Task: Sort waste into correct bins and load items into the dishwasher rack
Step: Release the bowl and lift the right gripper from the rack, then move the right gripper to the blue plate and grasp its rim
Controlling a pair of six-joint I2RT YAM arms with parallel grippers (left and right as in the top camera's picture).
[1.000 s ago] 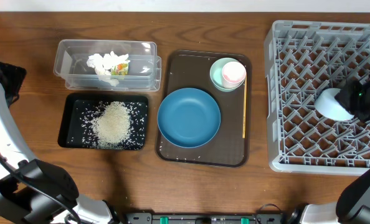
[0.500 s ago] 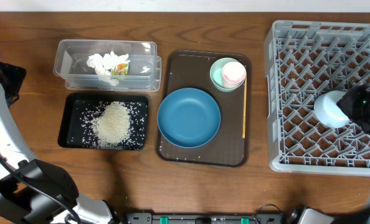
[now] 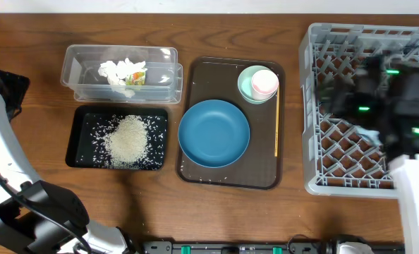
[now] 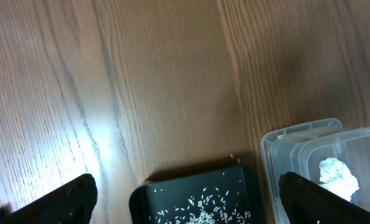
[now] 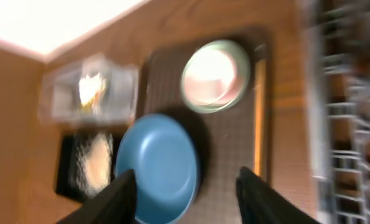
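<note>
Overhead, right gripper (image 5: 190, 196) blurs above rack (image 3: 350, 159); wrist views show it and left gripper (image 4: 188, 202) parted, seemingly empty.

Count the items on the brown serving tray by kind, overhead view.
Plates: 1 (dark blue plate)
Bowls: 1 (mint green bowl)
Cups: 1 (pink cup, sitting in the bowl)
Sticks: 1 (wooden stick)
Total on the brown tray: 4

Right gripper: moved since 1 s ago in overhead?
Yes. The right gripper has swung left across the grey plastic lattice crate, toward its wall beside the brown serving tray; the overhead view is blurred.
</note>
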